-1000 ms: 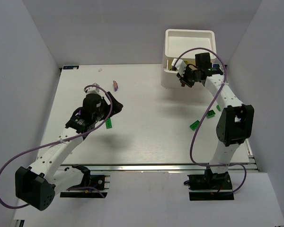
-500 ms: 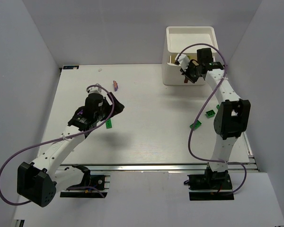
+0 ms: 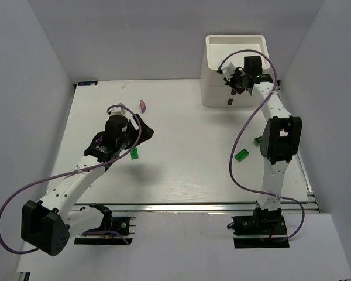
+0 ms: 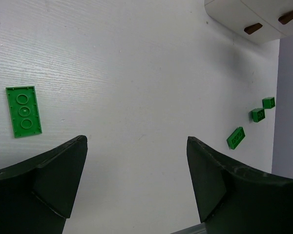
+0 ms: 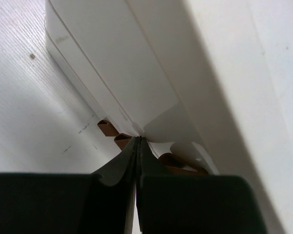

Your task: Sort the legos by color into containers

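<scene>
The white stacked containers (image 3: 234, 50) stand at the back right, and their brown drawer handles (image 5: 107, 127) show in the right wrist view. My right gripper (image 3: 233, 86) (image 5: 137, 139) is shut on nothing, its tips against the unit's front (image 5: 117, 63) just above the handles. My left gripper (image 3: 141, 130) (image 4: 136, 141) hangs open over bare table. A flat green lego plate (image 3: 134, 153) (image 4: 23, 111) lies just to its left. A purple lego (image 3: 143, 105) lies farther back. Green legos (image 3: 241, 154) (image 4: 236, 137) lie beside the right arm, one (image 3: 258, 140) (image 4: 258, 115) partly behind it.
A third small green brick (image 4: 268, 102) lies near the table's right edge. White walls close in the table (image 3: 181, 129) on three sides. The arm bases sit along the near edge.
My right gripper has moved back toward the white unit, and the drawer that stood pulled out has slid in flush. The left arm has barely moved.
</scene>
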Motion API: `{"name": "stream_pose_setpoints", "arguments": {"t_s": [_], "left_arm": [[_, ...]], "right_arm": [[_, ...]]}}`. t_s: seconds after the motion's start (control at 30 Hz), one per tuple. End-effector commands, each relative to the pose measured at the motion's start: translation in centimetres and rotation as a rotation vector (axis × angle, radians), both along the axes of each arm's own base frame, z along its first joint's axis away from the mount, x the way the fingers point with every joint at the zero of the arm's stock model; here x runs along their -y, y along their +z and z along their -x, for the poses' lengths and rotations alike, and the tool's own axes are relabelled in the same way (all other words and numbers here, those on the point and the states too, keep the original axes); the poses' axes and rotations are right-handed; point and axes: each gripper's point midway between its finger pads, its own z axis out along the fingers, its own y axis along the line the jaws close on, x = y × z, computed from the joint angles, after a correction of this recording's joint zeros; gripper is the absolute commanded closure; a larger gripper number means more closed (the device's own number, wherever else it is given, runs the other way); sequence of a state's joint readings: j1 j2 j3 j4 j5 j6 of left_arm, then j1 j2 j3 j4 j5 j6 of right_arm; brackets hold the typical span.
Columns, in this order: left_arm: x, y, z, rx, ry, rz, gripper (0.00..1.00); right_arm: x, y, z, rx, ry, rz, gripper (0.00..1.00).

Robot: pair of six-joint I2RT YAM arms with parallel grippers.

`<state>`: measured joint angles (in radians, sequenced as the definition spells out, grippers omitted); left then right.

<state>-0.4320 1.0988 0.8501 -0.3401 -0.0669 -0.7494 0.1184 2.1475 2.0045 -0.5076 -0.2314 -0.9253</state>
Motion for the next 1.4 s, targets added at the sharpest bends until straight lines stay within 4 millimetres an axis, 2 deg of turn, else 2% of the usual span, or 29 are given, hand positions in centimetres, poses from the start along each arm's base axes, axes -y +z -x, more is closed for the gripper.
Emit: {"name": "stream_pose_setpoints", "arguments": {"t_s": [0.0,0.1,0.13,0.17,0.23,0.27,0.3,0.37,0.4,0.47,0.5,0.57,0.6,0.7,0.8,0.83,1.07,1.17,1.27,1.37], "left_arm": [[-0.1,1.7,-0.4,0.040,0.008,0.011,0.07],[0.1,1.4,-0.5,0.034,0.004,0.017,0.08],[0.2,1.4,-0.6,0.034,0.001,0.016,0.08],[0.3,1.7,-0.7,0.039,-0.005,0.017,0.07],[0.4,1.7,-0.9,0.034,-0.008,0.011,0.07],[0.4,1.9,-1.0,0.040,-0.011,0.009,0.07],[0.4,2.1,-1.0,0.048,-0.012,0.010,0.07],[0.4,2.4,-1.0,0.063,-0.016,0.012,0.07],[0.4,2.5,-0.9,0.070,-0.014,0.015,0.07],[0.3,2.7,-0.9,0.079,-0.012,0.020,0.07],[0.3,2.6,-0.9,0.080,-0.011,0.022,0.07],[0.4,2.5,-0.8,0.078,-0.017,0.026,0.07],[0.5,2.3,-0.8,0.075,-0.019,0.026,0.07],[0.6,2.4,-0.9,0.074,-0.028,0.024,0.07],[0.6,2.5,-0.9,0.075,-0.037,0.012,0.07],[0.6,2.7,-0.9,0.081,-0.036,0.012,0.07],[-0.1,2.6,-0.6,0.080,-0.016,0.012,0.07],[-0.3,2.7,-0.4,0.082,-0.007,0.010,0.07],[-0.5,2.9,-0.4,0.084,0.001,0.006,0.07],[-0.7,2.9,-0.3,0.080,0.006,-0.001,0.07]], "right_arm": [[-0.2,5.2,-0.4,0.158,0.040,-0.015,1.00],[0.5,4.4,-0.9,0.179,0.016,-0.003,1.00],[0.6,4.5,-1.1,0.176,0.009,-0.009,1.00],[0.7,5.5,-1.2,0.172,0.009,-0.018,1.00],[-0.8,5.7,-0.1,0.131,0.104,-0.070,1.00],[-1.0,5.5,1.5,0.069,0.154,-0.091,1.00],[-2.9,6.9,3.5,0.058,0.276,-0.162,0.95],[-4.0,7.8,6.3,0.041,0.408,-0.194,0.81],[-5.0,9.1,8.8,0.021,0.475,-0.250,0.61],[-5.7,10.7,10.3,0.025,0.512,-0.289,0.47],[-6.0,12.3,11.1,0.053,0.532,-0.308,0.37],[-6.1,13.7,11.5,0.082,0.527,-0.323,0.32],[-5.9,14.2,11.0,0.113,0.520,-0.316,0.25],[-5.3,15.4,9.6,0.171,0.487,-0.279,0.21],[-4.4,15.1,7.8,0.189,0.449,-0.238,0.20],[-4.3,15.8,7.1,0.224,0.444,-0.224,0.20],[-3.2,12.8,1.9,0.252,0.391,-0.132,0.17],[-2.7,11.8,0.4,0.266,0.373,-0.094,0.16],[-2.5,10.9,-0.6,0.276,0.360,-0.078,0.16],[-2.6,10.4,-0.5,0.268,0.367,-0.074,0.16]]}}
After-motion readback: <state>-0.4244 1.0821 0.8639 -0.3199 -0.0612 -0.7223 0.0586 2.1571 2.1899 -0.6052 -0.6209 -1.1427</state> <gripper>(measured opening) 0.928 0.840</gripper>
